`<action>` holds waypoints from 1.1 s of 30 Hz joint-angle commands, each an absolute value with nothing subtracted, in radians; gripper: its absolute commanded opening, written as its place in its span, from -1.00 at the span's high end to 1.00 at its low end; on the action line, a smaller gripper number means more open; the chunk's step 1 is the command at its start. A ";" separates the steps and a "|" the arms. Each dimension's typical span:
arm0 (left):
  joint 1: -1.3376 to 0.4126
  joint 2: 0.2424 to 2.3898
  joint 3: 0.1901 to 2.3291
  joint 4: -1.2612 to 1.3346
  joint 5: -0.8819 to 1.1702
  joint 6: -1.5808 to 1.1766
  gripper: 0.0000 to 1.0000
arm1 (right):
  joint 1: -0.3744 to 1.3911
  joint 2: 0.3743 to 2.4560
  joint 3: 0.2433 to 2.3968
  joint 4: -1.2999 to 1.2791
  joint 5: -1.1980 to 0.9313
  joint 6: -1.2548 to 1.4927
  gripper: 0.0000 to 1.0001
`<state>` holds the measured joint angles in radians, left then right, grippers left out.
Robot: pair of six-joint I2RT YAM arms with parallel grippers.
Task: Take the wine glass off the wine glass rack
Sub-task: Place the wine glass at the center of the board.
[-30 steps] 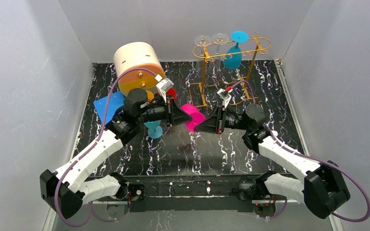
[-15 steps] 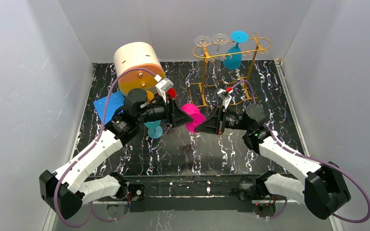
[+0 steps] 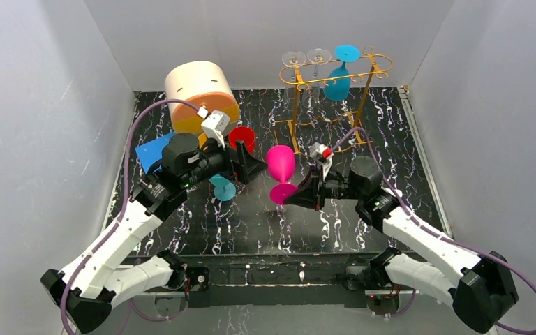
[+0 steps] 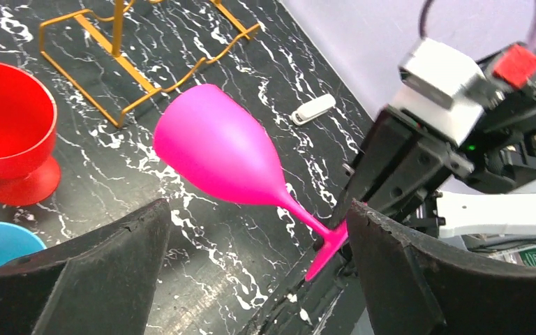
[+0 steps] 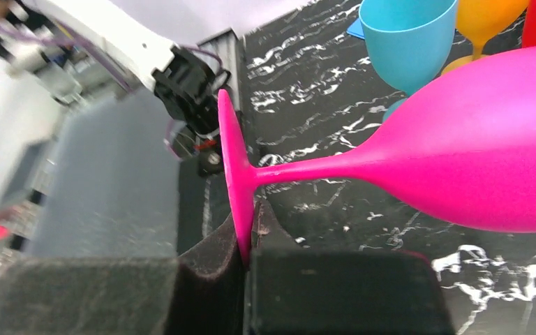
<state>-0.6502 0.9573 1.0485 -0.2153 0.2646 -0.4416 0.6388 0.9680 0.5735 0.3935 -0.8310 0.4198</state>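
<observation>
one pink wine glass is already off the wine glass rack, which stands at about 1 o'clock on the table with a teal glass and two clear glasses hanging from it. your right gripper is clamped tight on the edge of the glass's foot, with the bowl tilted off toward 12 o'clock. that thin pinch reads as a carrying hold and could swivel. your left gripper, at 9 o'clock of the bowl, stands wide open and touches nothing. a red cup sits at the bowl's 11 o'clock.
</observation>
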 commanded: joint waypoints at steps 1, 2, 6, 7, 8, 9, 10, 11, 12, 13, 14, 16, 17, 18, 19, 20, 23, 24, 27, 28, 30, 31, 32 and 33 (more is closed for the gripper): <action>-0.651 0.950 1.102 -0.275 0.167 -0.415 -0.88 | 0.698 0.912 0.579 0.247 -0.746 0.036 0.97; -0.651 0.957 1.109 -0.290 0.153 -0.413 -0.89 | 0.710 0.904 0.574 0.229 -0.760 -0.070 0.97; -0.652 0.985 1.139 -0.373 0.059 -0.429 -0.96 | 0.766 0.856 0.543 0.117 -0.806 -0.442 0.97; -0.651 0.999 1.150 -0.405 0.024 -0.438 -0.97 | 0.777 0.840 0.523 0.124 -0.791 -0.489 0.97; -0.650 1.015 1.172 -0.436 -0.012 -0.441 -0.97 | 0.785 0.824 0.493 0.158 -0.778 -0.526 0.97; -0.651 1.034 1.191 -0.466 -0.033 -0.444 -0.97 | 0.795 0.808 0.464 0.179 -0.772 -0.574 0.97; -0.650 1.053 1.208 -0.491 -0.045 -0.453 -0.97 | 0.805 0.790 0.433 0.197 -0.762 -0.619 0.97; -0.650 1.069 1.224 -0.516 -0.061 -0.463 -0.97 | 0.817 0.772 0.403 0.218 -0.737 -0.647 0.97; -0.650 1.083 1.236 -0.532 -0.067 -0.471 -0.97 | 0.830 0.757 0.380 0.225 -0.703 -0.678 0.97; -0.650 1.091 1.243 -0.540 -0.071 -0.479 -0.97 | 0.843 0.744 0.362 0.225 -0.666 -0.709 0.97; -0.648 1.095 1.249 -0.543 -0.075 -0.490 -0.97 | 0.859 0.735 0.348 0.225 -0.628 -0.746 0.97; -0.648 1.095 1.252 -0.537 -0.076 -0.515 -0.97 | 0.901 0.725 0.341 0.218 -0.561 -0.806 0.97; -0.647 1.094 1.252 -0.529 -0.071 -0.523 -0.97 | 0.921 0.726 0.339 0.215 -0.524 -0.837 0.97; -0.646 1.095 1.255 -0.521 -0.061 -0.529 -0.97 | 0.942 0.730 0.337 0.213 -0.490 -0.873 0.97; -0.643 1.098 1.258 -0.517 -0.046 -0.532 -0.97 | 0.964 0.735 0.332 0.214 -0.455 -0.909 0.97; -0.642 1.102 1.266 -0.517 -0.031 -0.531 -0.97 | 0.983 0.743 0.329 0.218 -0.423 -0.936 0.97; -0.639 1.110 1.297 -0.533 0.000 -0.496 -0.97 | 1.043 0.768 0.316 0.255 -0.329 -1.015 0.97; -0.637 1.111 1.308 -0.539 0.000 -0.482 -0.97 | 1.067 0.773 0.309 0.273 -0.297 -1.050 0.97; -0.630 1.111 1.332 -0.565 0.015 -0.443 -0.97 | 1.141 0.810 0.293 0.344 -0.184 -1.134 0.97; -0.628 1.116 1.342 -0.578 0.033 -0.428 -0.97 | 1.160 0.825 0.288 0.367 -0.147 -1.156 0.97; -0.624 1.131 1.367 -0.616 0.050 -0.399 -0.97 | 1.193 0.851 0.283 0.420 -0.069 -1.193 0.97; -0.623 1.141 1.378 -0.637 0.057 -0.385 -0.97 | 1.204 0.863 0.281 0.445 -0.043 -1.203 0.97; -0.620 1.150 1.388 -0.658 0.059 -0.374 -0.95 | 1.213 0.872 0.276 0.473 -0.022 -1.213 0.97; -0.620 1.159 1.396 -0.675 0.062 -0.363 -0.92 | 1.219 0.878 0.269 0.500 -0.008 -1.223 0.97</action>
